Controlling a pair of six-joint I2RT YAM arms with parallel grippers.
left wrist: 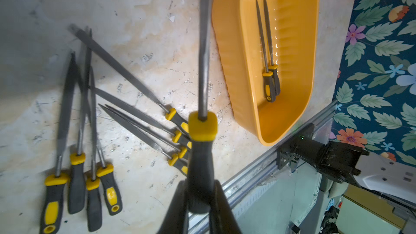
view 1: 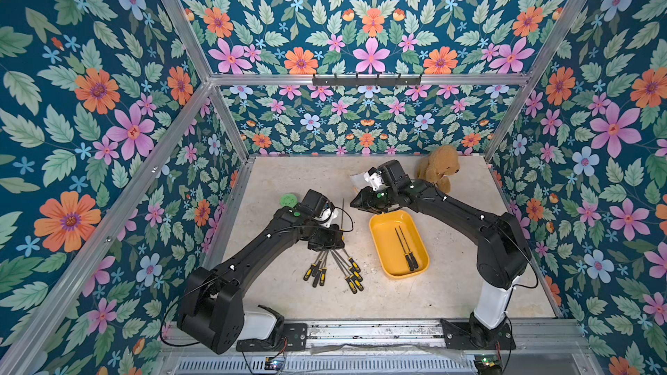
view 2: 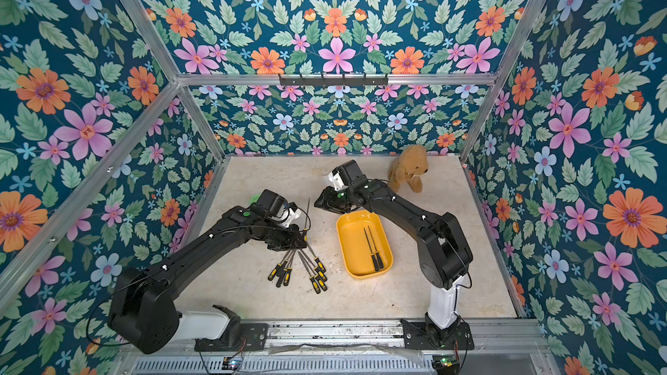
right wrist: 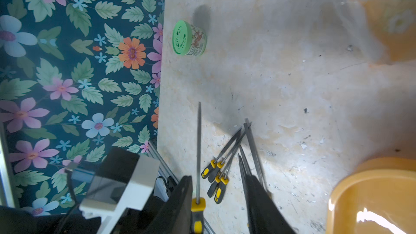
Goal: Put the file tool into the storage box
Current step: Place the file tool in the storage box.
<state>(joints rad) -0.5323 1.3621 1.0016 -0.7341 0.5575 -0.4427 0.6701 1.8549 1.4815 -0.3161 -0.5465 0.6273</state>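
The left claw (left wrist: 200, 194) was clamped tight on the black handle of one file (left wrist: 202, 129), its shaft pointing away from the claw, over the loose pile and outside the storage box (view 1: 386, 243). Eight more files lay on the tabletop (view 1: 288, 182): four side by side (left wrist: 76, 176) and four fanned out (left wrist: 177, 136). Two files (view 1: 405, 247) lay side by side in the box. The right claw (right wrist: 218, 190) hung with its jaws apart, gripping nothing. One green-lidded tub (right wrist: 189, 38) and one plush dog (view 1: 438, 167) stood farther back.
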